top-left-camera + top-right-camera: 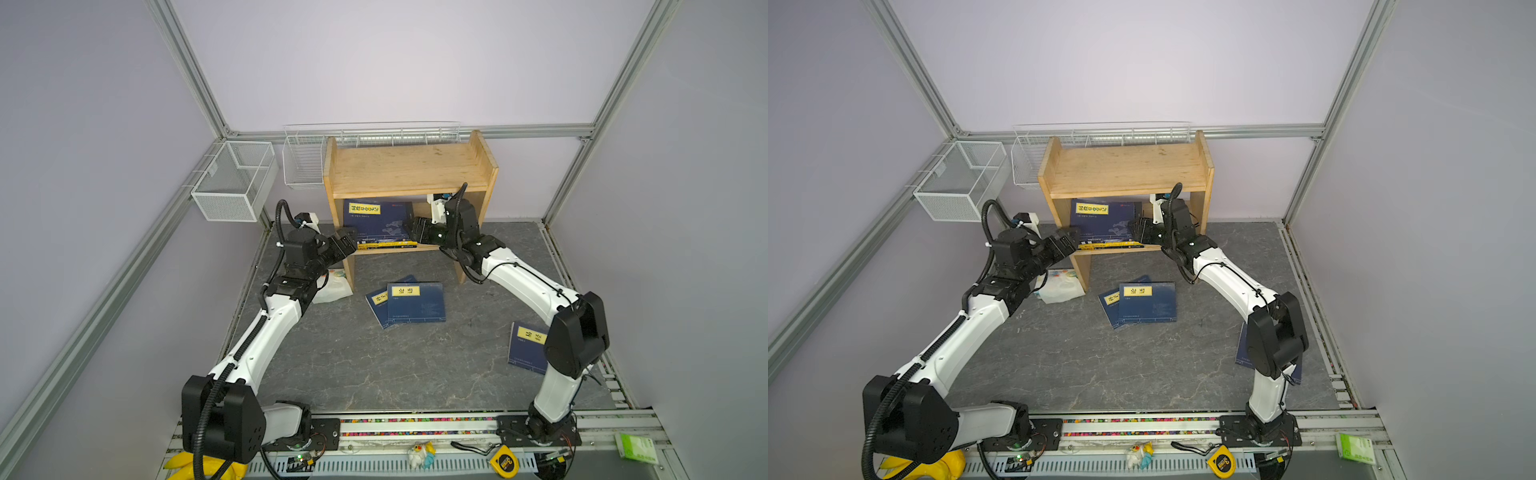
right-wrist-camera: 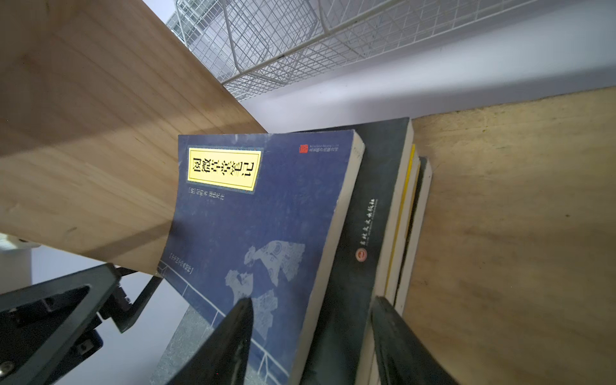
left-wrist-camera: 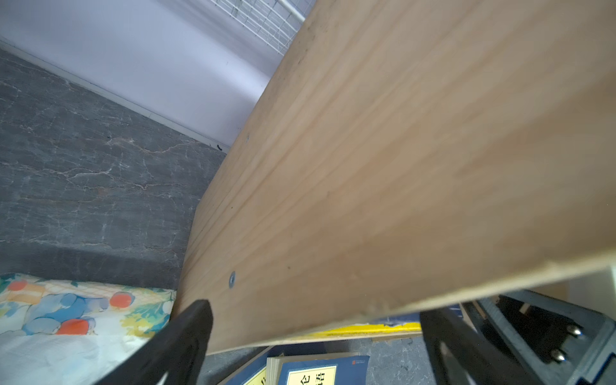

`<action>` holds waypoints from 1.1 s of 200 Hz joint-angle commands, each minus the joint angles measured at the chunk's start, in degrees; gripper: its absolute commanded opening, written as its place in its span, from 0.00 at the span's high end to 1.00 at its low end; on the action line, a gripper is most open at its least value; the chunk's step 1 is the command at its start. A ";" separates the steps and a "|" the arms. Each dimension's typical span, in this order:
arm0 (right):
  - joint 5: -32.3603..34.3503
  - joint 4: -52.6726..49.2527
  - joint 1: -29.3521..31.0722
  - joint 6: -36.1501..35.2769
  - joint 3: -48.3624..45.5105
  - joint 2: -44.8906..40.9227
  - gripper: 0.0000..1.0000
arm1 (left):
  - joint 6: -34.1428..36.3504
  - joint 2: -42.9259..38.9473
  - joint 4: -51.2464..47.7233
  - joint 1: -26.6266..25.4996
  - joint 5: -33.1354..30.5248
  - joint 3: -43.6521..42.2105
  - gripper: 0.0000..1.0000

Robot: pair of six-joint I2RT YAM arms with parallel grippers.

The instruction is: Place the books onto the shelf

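The wooden shelf (image 1: 407, 166) stands at the back. On its lower board (image 2: 516, 233) lies a stack of books: a navy one (image 2: 260, 216) on top, tilted against the left wall, over a black one (image 2: 370, 213), a yellow one (image 2: 401, 213) and another black one. My right gripper (image 1: 415, 230) (image 2: 313, 316) is open at the navy and black books at the stack's right end. My left gripper (image 1: 347, 245) (image 3: 315, 333) is open, its fingers straddling the shelf's left side panel (image 3: 400, 166). Two overlapping navy books (image 1: 415, 301) lie on the table. A third (image 1: 525, 347) lies partly behind my right arm.
A white floral packet (image 1: 332, 286) lies beside the shelf's left leg, under my left arm. Two white wire baskets (image 1: 232, 183) (image 1: 305, 162) hang at the back left. A yellow tape measure (image 1: 503, 460), a small toy (image 1: 422, 455) and a green packet (image 1: 636, 449) sit on the front rail.
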 commanded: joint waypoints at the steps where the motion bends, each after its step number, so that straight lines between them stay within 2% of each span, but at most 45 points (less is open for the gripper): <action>1: 1.16 -1.64 0.94 -2.83 -0.04 -2.97 0.39 | 0.06 -3.44 1.00 0.38 3.12 -0.80 0.02; 28: 1.95 -4.67 0.94 -6.01 -0.95 -7.02 0.38 | 2.36 -7.72 -1.61 0.38 8.42 -2.32 0.02; 55: 1.50 -7.23 1.06 -7.48 -6.67 -13.69 0.37 | 2.61 -13.65 -5.18 0.25 14.23 -6.83 0.02; 76: 1.01 -8.31 1.39 -6.99 -13.77 -19.51 0.37 | 2.37 -18.67 -9.35 -1.11 13.69 -11.18 0.02; 93: 0.62 -9.50 1.92 -6.23 -19.44 -24.01 0.36 | 1.65 -21.52 -12.27 -4.27 11.93 -14.77 0.03; 119: 1.89 -10.57 2.99 -3.40 -28.20 -30.24 0.35 | -2.22 -22.98 -9.24 -10.54 9.28 -22.16 0.03; 160: 4.93 -6.65 3.48 1.80 -43.38 -34.05 0.24 | -6.93 -15.56 4.07 -18.61 3.49 -31.29 0.04; 172: 5.81 -6.02 3.45 2.38 -45.87 -33.23 0.19 | -6.74 -11.79 7.97 -19.60 3.19 -31.45 0.05; 194: 6.29 -2.96 3.36 1.70 -48.96 -30.67 0.15 | -6.81 -4.87 15.33 -20.45 2.53 -30.57 0.05; 220: 4.87 1.95 2.23 1.29 -50.74 -25.73 0.10 | -5.99 2.19 18.27 -21.15 0.38 -27.03 0.07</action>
